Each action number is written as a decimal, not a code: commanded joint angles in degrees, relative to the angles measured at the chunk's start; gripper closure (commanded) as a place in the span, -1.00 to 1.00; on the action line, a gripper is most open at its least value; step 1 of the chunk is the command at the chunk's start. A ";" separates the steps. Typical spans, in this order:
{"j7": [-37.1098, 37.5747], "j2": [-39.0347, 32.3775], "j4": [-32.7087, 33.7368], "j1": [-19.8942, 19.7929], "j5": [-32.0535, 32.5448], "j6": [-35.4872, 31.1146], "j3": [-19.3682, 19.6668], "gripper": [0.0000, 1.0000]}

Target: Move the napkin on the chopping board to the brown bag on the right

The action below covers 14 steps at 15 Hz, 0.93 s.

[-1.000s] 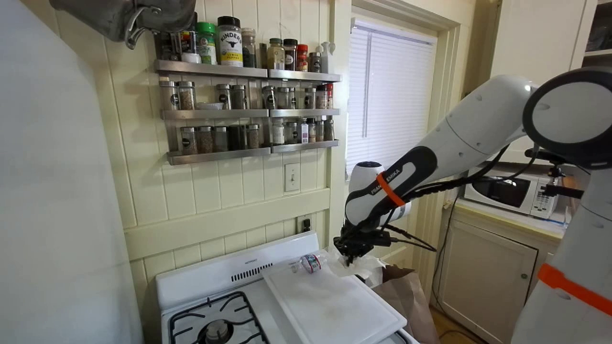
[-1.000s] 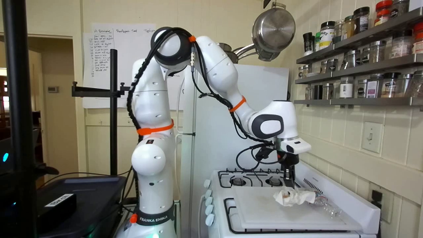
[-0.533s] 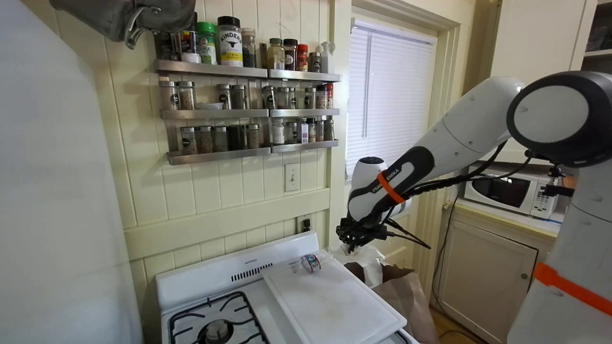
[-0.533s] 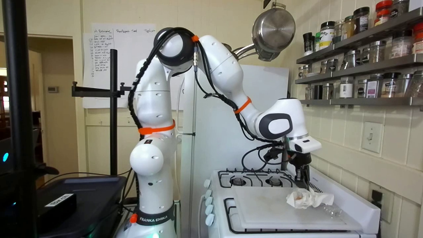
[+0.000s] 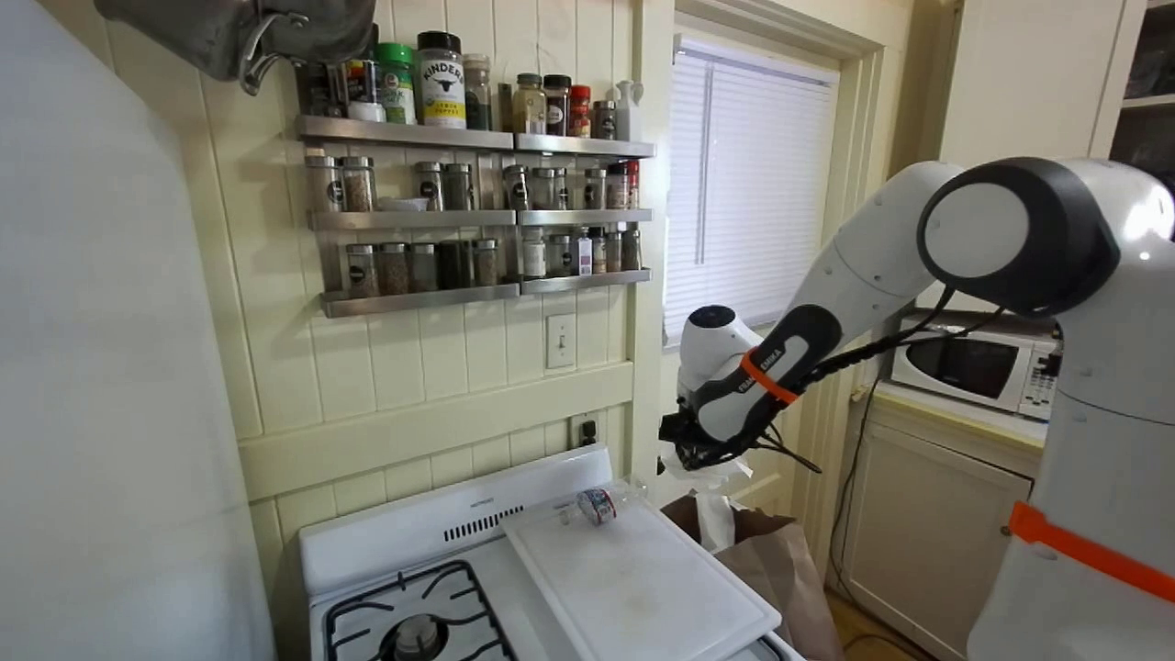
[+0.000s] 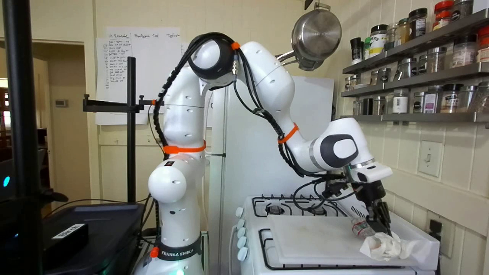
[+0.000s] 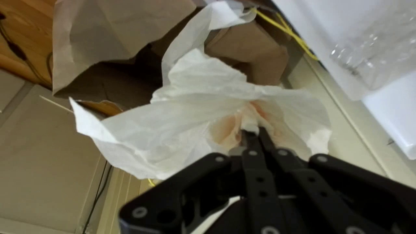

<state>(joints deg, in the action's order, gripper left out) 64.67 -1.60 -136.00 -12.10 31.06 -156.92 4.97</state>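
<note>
My gripper [image 7: 255, 131] is shut on the napkin [image 7: 182, 110], a crumpled white sheet with an orange stain, pinched at its middle. The napkin hangs spread out from the fingertips; it shows in both exterior views [image 5: 721, 474] [image 6: 386, 246]. In the wrist view the brown bag [image 7: 120, 29] lies beyond the napkin, its dark opening partly covered by it. In an exterior view the bag [image 5: 776, 574] stands beside the stove with a white strip hanging at its mouth. The chopping board [image 5: 643, 578] lies on the stove; the gripper [image 6: 384, 231] is tilted near its wall-side end.
A clear plastic bottle [image 5: 597, 506] lies on the board's wall-side end, also in the wrist view [image 7: 373, 55]. The stove's back panel [image 5: 459, 514] rises along the wall. Spice shelves [image 6: 416, 84] are on the wall. A yellow cord [image 7: 286, 29] runs behind the bag.
The gripper has carried the napkin off the board's side to over the bag, and has tilted. More of the bag's opening shows in an exterior view. The bottle and board have not moved.
</note>
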 commanded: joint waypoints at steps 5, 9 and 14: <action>1.03 -13.95 8.14 -0.29 4.83 -6.56 4.11 0.99; -5.02 -19.70 9.87 4.79 -0.52 -8.86 9.34 0.99; -12.59 -24.90 12.24 6.75 -8.90 -9.05 12.05 0.99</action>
<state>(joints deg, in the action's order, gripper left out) 56.37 -22.67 -125.95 -6.96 27.21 -165.02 15.03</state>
